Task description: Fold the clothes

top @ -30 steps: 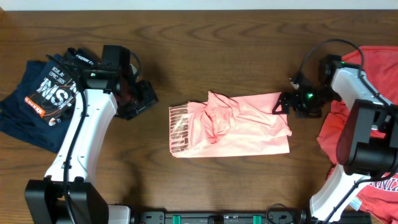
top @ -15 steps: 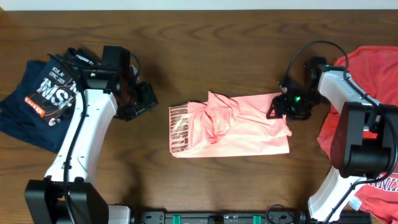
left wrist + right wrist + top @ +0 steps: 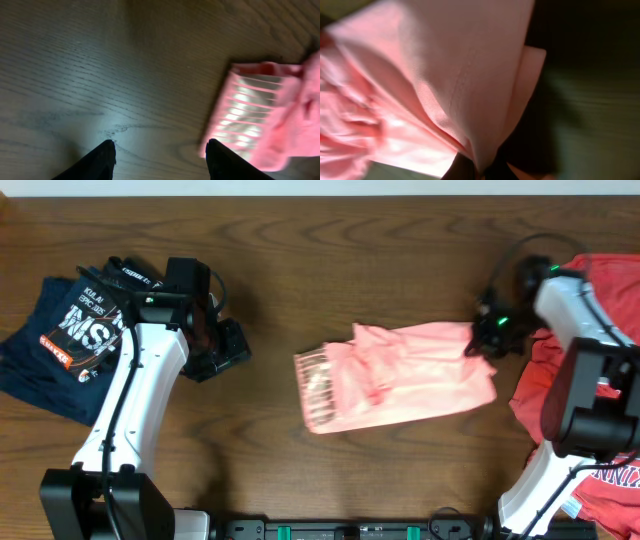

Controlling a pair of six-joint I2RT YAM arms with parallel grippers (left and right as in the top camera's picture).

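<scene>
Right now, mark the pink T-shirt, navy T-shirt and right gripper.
pink T-shirt (image 3: 400, 375), overhead, middle of the fabric.
navy T-shirt (image 3: 80, 325), overhead, on its white lettering.
right gripper (image 3: 477, 172), right wrist view, between its fingertips, on pinched pink cloth.

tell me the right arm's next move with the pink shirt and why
Probably lift the held edge and carry it left onto the middle of the shirt, folding it over: the right fingers are shut on the right edge of the pink T-shirt, which lies stretched out.
</scene>
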